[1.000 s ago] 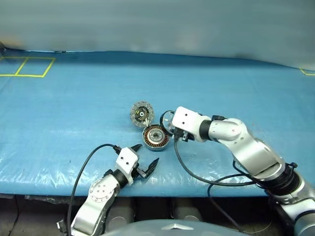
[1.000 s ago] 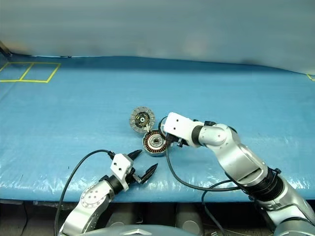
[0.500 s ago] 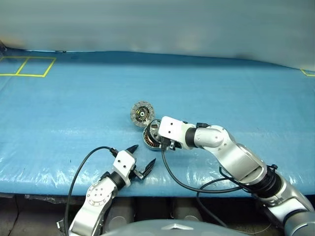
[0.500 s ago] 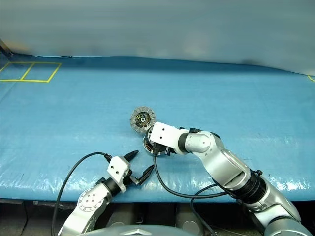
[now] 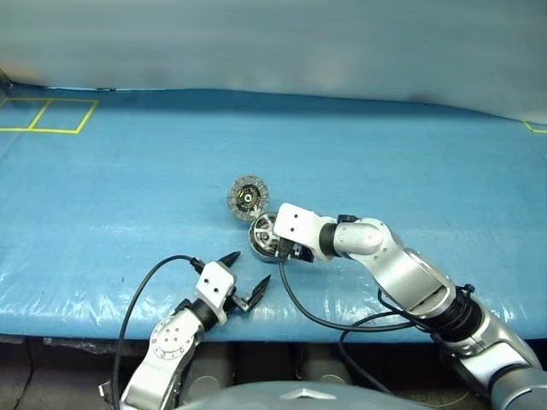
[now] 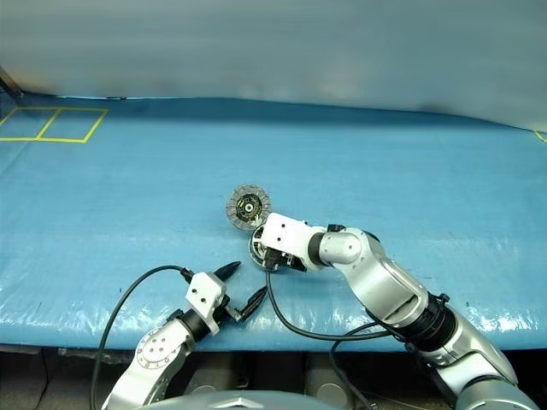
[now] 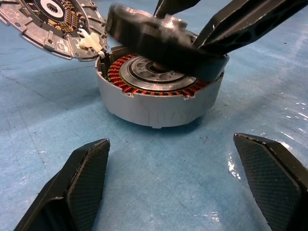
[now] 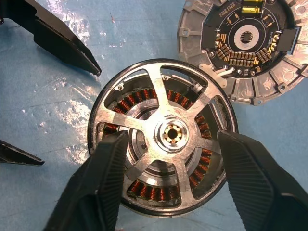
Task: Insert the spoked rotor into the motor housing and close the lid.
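Right claw [image 8: 168, 192] open astride the spoked rotor [image 8: 166, 134] atop the motor housing [image 7: 159, 103]

Blue surface with markings
A wrinkled blue surface [image 5: 128, 188] carries yellow taped squares [image 5: 47, 115] at its far left corner.

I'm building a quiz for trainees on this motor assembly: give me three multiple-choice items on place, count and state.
1. Where is the spoked rotor?
A. on top of the motor housing
B. beside the lid
C. in the left gripper

2. How many spokes show on the rotor?
A. three
B. six
C. eight

3. The lid is:
A. shut
B. swung open
C. missing

Answers: A, the rotor sits over the copper windings; B, six spokes run out from the hub; B, the lid's inner face is exposed beside the housing.
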Robot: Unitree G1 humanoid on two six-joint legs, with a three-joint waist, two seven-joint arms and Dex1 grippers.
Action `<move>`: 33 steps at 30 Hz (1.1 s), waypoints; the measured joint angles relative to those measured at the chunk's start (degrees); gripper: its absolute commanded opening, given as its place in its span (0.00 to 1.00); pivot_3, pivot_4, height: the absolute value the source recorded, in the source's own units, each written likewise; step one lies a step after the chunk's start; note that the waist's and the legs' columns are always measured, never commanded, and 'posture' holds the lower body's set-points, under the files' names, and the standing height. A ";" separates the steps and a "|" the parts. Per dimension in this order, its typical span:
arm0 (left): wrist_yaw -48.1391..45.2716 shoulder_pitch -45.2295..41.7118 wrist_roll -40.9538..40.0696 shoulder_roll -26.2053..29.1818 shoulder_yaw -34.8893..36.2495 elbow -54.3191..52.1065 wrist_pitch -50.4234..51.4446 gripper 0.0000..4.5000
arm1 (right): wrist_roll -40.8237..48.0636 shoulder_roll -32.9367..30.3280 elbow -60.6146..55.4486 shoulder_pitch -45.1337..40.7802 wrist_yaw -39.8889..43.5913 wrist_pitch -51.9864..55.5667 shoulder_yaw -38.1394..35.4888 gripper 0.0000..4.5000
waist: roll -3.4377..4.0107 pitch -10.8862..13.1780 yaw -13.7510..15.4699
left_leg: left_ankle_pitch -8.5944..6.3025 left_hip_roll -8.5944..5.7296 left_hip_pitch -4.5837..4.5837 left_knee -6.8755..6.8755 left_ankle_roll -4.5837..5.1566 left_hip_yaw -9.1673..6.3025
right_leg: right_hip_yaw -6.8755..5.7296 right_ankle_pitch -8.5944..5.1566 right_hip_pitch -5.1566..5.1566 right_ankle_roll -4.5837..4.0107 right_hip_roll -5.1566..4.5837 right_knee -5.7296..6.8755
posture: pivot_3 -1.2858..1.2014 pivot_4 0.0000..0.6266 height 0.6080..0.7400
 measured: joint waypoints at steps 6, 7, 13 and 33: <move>0.50 0.34 0.00 -0.04 -0.02 -0.02 0.12 1.00 | 0.35 1.19 -0.26 -0.02 -0.16 2.38 -1.37 0.90 | 0.00 0.00 0.00 | 0.00 0.00 0.00 0.01 0.00 0.00 | 0.00 0.00 0.01 0.00 0.00 0.01 | 0.52 0.24 1.00; 0.60 0.44 0.00 -0.03 -0.01 -0.02 0.18 1.00 | 0.78 1.60 -0.36 -0.05 -0.20 3.38 -2.46 0.90 | 0.00 0.00 0.00 | 0.00 0.00 0.00 0.01 0.00 0.00 | 0.01 0.00 0.00 0.00 0.00 0.01 | 0.52 0.24 1.00; 0.62 0.37 -0.12 0.14 0.37 -0.03 0.37 1.00 | 1.37 2.62 -0.43 -0.22 -1.17 4.84 -4.57 0.90 | 0.00 0.00 -0.03 | 0.00 0.00 -0.01 0.00 0.00 0.00 | 0.00 0.00 -0.01 0.00 0.00 0.01 | 0.52 0.24 1.00; 0.37 -0.30 -0.37 0.17 0.95 -0.03 0.23 1.00 | 1.05 3.79 1.97 -0.43 -2.05 1.47 -3.91 0.00 | 0.00 0.00 -0.13 | 0.00 0.00 0.07 0.01 -0.01 0.00 | 0.00 0.01 0.05 -0.01 0.00 0.03 | 0.52 0.24 1.00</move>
